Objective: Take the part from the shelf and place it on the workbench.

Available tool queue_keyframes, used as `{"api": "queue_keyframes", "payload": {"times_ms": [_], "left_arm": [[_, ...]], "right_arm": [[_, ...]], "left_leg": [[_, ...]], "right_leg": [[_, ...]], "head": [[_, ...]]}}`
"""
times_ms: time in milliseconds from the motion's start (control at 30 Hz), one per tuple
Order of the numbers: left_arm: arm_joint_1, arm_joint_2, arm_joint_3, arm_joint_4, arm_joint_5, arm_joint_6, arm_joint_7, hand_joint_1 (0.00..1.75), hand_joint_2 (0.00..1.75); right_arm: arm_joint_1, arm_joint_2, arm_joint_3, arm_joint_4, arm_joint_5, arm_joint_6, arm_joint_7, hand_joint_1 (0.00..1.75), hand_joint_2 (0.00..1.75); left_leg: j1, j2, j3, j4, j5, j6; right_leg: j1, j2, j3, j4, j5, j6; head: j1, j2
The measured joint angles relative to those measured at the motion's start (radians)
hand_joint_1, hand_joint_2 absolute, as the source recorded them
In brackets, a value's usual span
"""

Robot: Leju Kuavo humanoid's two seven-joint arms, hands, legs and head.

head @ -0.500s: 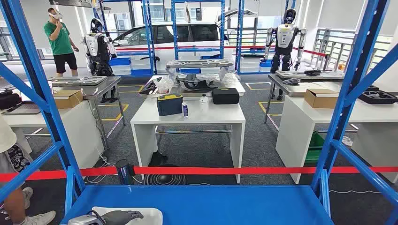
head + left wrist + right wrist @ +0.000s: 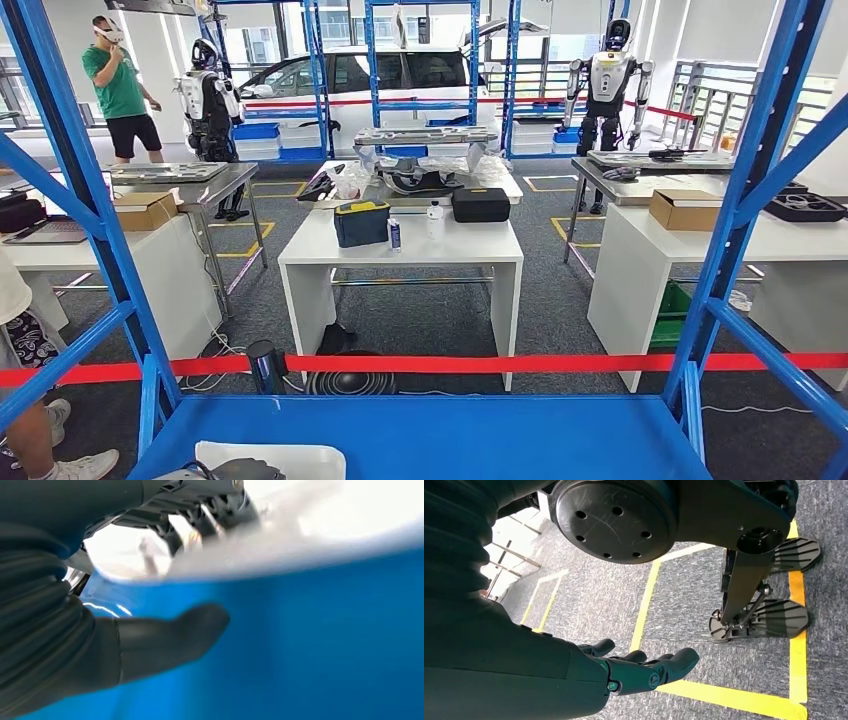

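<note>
— Since the earlier frame, what has moved?
— From the head view, the left hand [image 2: 240, 468] sits lower at 7 o'clock, with less of it showing, and the person in the green shirt [image 2: 118, 85] at 10 o'clock has shifted slightly to the side.
— Where is the part?
— One flat white part [image 2: 295, 458] with rounded corners lies at 7 o'clock on the smooth blue shelf deck [image 2: 450, 435], under the dark hand.
— And beyond the shelf?
— One red tape [image 2: 480, 364] runs across. Past it stands one white table [image 2: 400, 250] at 12 o'clock, carrying one dark blue case [image 2: 361, 222], one black case [image 2: 480, 204] and two small bottles. Two cardboard boxes sit at 9 and 3 o'clock, and two humanoid robots stand at 11 and 1 o'clock.
— The left wrist view?
— That hand's dark fingers [image 2: 200, 520] reach over the blurred white part [image 2: 325, 535], while the thick grey thumb [image 2: 170, 635] lies against the glossy blue deck [image 2: 325, 645], apart from the part's edge. I cannot tell whether it grasps the part.
— The right wrist view?
— The right hand [image 2: 634, 667] hangs released, fingers apart and holding nothing, over coarse grey carpet [image 2: 599, 595] marked with yellow lines [image 2: 646, 597].
</note>
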State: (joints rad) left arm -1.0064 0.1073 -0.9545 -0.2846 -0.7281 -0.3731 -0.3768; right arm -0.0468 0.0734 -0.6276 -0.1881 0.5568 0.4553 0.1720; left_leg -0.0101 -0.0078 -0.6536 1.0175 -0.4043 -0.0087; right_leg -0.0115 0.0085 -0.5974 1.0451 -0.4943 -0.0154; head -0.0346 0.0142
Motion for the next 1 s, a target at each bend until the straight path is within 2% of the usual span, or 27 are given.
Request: {"api": "queue_keyframes", "payload": {"times_ms": [367, 633, 800, 1000], "left_arm": [[-0.002, -0.002, -0.006, -0.006, -0.005, 0.028, 0.001, 1.75, 1.75], [0.001, -0.008, -0.015, -0.006, -0.014, 0.068, 0.035, 1.75, 1.75], [0.019, -0.008, -0.022, -0.010, -0.023, 0.188, 0.027, 1.75, 1.75], [0.049, -0.011, -0.001, -0.026, 0.089, 0.378, 0.028, 1.75, 1.75]], "right_arm": [[-0.003, 0.001, -0.002, 0.000, -0.001, 0.000, 0.001, 0.00, 1.75], [-0.003, 0.001, -0.008, 0.000, -0.003, 0.000, 0.000, 0.00, 1.75], [-0.003, 0.002, -0.012, 0.000, -0.003, 0.000, -0.004, 0.00, 1.75], [-0.003, 0.004, -0.024, 0.000, -0.002, 0.000, -0.014, 0.00, 1.75]], "left_leg": [[0.000, 0.000, 0.003, 0.000, -0.001, 0.000], [0.000, 0.000, 0.004, 0.000, -0.001, 0.000], [0.000, 0.000, 0.004, 0.000, -0.001, 0.000], [0.000, 0.000, 0.004, 0.000, -0.001, 0.000]], "right_leg": [[0.000, 0.000, 0.003, 0.000, 0.000, 0.000], [0.000, 0.000, 0.004, 0.000, 0.000, 0.001], [0.000, 0.000, 0.004, 0.000, 0.000, 0.001], [0.000, 0.000, 0.004, 0.000, -0.001, 0.001]], "head": [[0.000, 0.000], [0.000, 0.000], [0.000, 0.000], [0.000, 0.000]]}}
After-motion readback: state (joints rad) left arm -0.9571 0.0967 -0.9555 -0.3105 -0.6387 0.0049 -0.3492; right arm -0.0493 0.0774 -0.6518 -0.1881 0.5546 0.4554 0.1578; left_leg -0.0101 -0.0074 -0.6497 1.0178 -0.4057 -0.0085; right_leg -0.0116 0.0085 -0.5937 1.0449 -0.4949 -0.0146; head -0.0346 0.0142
